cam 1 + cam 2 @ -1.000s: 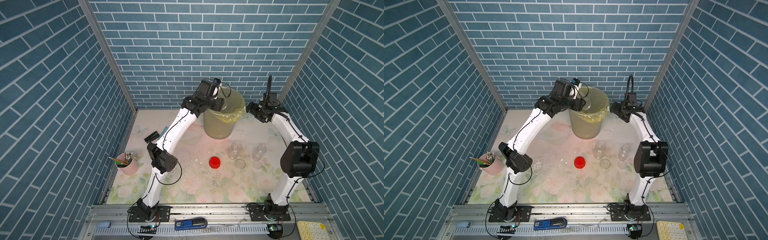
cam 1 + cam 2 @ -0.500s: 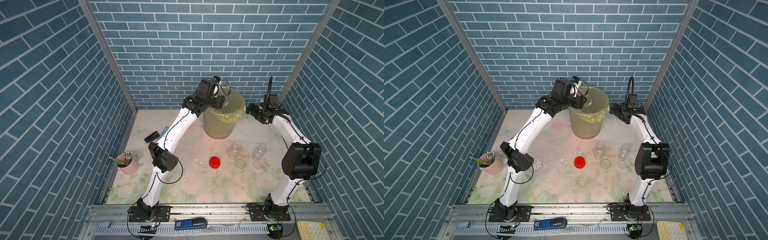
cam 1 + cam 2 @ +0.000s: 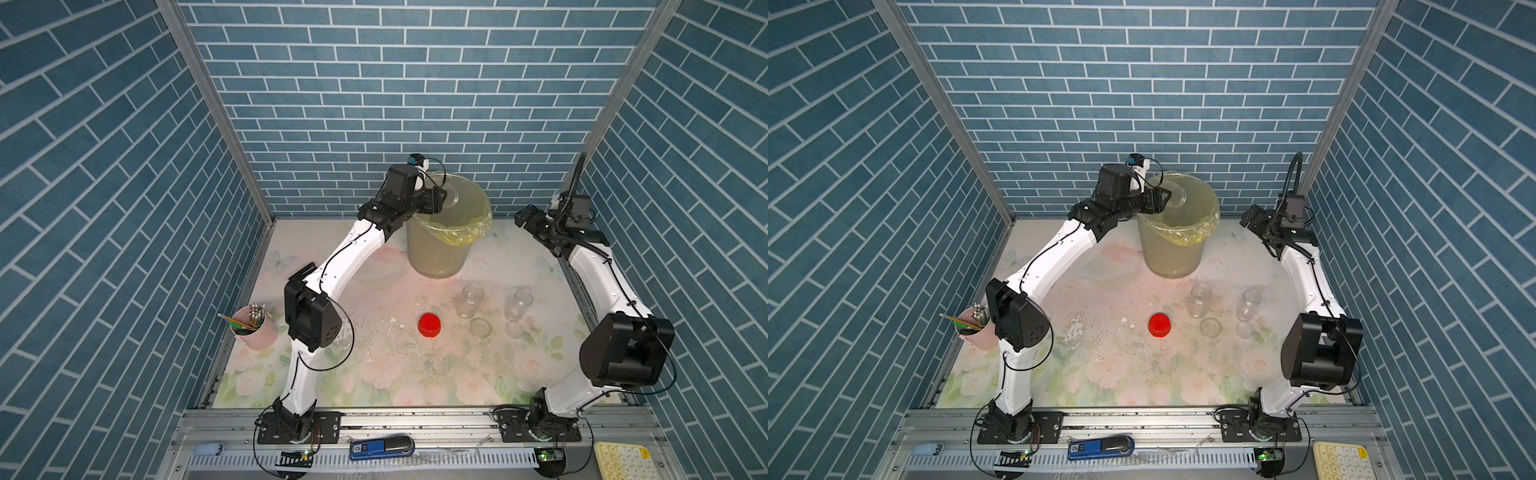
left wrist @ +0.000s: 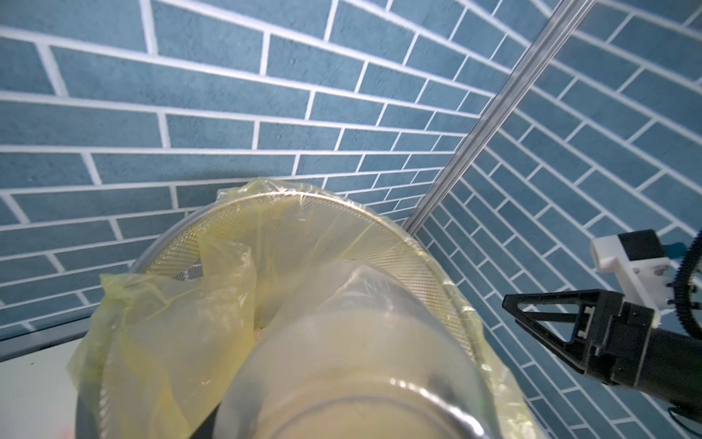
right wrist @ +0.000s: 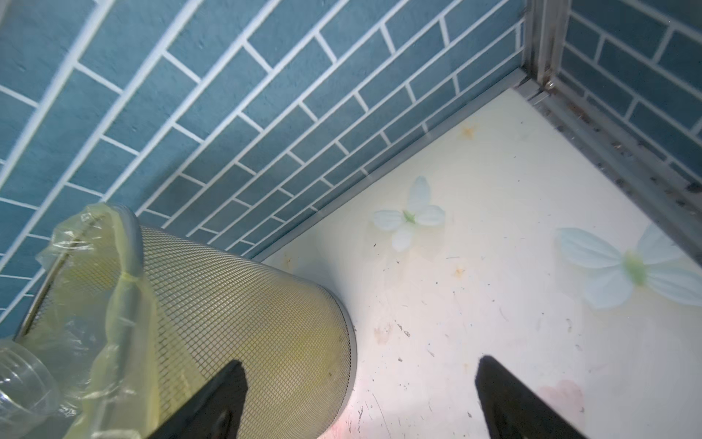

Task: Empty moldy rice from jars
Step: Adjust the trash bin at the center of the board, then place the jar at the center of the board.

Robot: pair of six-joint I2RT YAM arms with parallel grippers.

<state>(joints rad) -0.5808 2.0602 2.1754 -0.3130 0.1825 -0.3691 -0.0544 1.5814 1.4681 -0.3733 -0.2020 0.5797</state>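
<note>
Yellow plastic, in the form of a bag liner point(image 3: 457, 237), is folded over the rim of the mesh bin point(image 3: 436, 257) at the back of the bench point(image 3: 374, 374), and the tilted jar point(image 4: 353, 342) is held over this opening. The jar is pinched by the left fingers point(image 3: 1162, 195). Its long axis is laid from those fingers out across the bin, with the base toward the wrist and the mouth lower, over the opening. The moldy rice cannot be picked out with certainty. A pale, cloudy cast is seen through the jar wall in the left wrist view (whether grains or only a film cannot be told), and the bin's depth is hidden by the liner.

The right fingers point(image 3: 527, 217) are spread wide and nothing is held between them. They are placed near the bin, on the side away from the left arm and apart from its wall. A second jar point(image 3: 471, 300) and a third jar point(image 3: 518, 304) are stood upright and uncapped on the bench in front of the bin, and both look empty. Two clear lids point(image 3: 481, 327) and a red cap point(image 3: 429, 324) are laid beside them.

The pour is judged to be in hand or nearly done. Mouth and bin are aligned, and the jar is next to be taken from the left fingers by the right gripper. The standing jars are nearer the right arm.
</note>
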